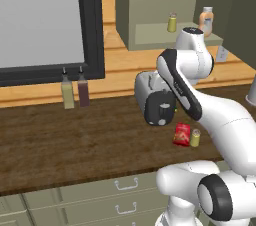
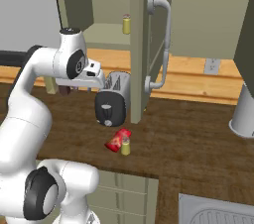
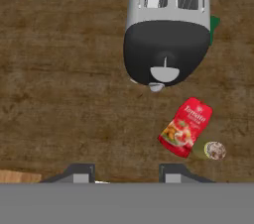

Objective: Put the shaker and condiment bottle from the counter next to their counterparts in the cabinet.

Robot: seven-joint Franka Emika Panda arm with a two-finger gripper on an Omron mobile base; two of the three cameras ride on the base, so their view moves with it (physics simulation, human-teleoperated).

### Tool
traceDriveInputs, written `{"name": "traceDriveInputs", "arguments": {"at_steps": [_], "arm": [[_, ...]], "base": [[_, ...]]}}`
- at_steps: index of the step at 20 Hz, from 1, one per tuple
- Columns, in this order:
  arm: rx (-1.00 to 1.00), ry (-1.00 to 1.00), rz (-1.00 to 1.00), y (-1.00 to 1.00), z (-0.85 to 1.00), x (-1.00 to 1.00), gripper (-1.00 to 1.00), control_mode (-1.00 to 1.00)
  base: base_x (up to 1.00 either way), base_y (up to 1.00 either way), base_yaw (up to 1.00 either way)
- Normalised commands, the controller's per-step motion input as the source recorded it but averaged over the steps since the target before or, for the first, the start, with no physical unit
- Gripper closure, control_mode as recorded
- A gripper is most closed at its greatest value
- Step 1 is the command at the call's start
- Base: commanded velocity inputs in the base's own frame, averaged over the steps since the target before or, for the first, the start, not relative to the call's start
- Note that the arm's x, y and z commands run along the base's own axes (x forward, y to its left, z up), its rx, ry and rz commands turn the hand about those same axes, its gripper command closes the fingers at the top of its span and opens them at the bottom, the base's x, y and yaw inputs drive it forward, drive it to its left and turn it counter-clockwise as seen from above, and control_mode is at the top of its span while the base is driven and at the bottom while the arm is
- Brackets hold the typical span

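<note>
The red condiment bottle (image 3: 186, 126) lies on its side on the counter (image 1: 75, 140), in front of the toaster. The tan-yellow shaker (image 3: 211, 150) stands upright, touching it on its right; both also appear as the bottle (image 1: 182, 134) (image 2: 118, 140) and the shaker (image 1: 195, 138) (image 2: 126, 145). My gripper (image 3: 128, 173) hangs high over the counter, open and holding nothing, left of the bottle in the hand view. In the open cabinet, on the pale shelf (image 1: 155, 35), stand the yellow-green shaker (image 1: 172, 22) (image 2: 127, 24) and the peach bottle (image 1: 206, 21).
A silver-and-black toaster (image 1: 155, 97) (image 3: 166, 34) sits just behind the two items. Olive and brown nozzle bottles (image 1: 67, 92) (image 1: 83, 90) stand by the window. The open cabinet door (image 2: 141, 44) with its handle juts out above the toaster. A grey cylinder (image 2: 245, 114) and a sink (image 2: 218, 213) lie right.
</note>
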Motion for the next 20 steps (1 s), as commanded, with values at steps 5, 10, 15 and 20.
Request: {"name": "traceDriveInputs", "arguments": {"at_steps": [5,10,15,20], "arm": [[0.00,-0.03,-0.16,0.13,0.00,0.00,-1.00,-1.00],[0.00,-0.12,-0.26,0.36,0.02,0.00,-1.00,-1.00],[0.00,-0.11,-0.21,0.19,0.03,0.00,-1.00,-1.00],[-0.02,-0.03,-0.29,0.01,0.00,0.00,-1.00,-1.00]], "base": [[0.00,0.00,0.00],[0.00,0.00,0.00],[0.00,0.00,0.00],[0.00,0.00,0.00]]}}
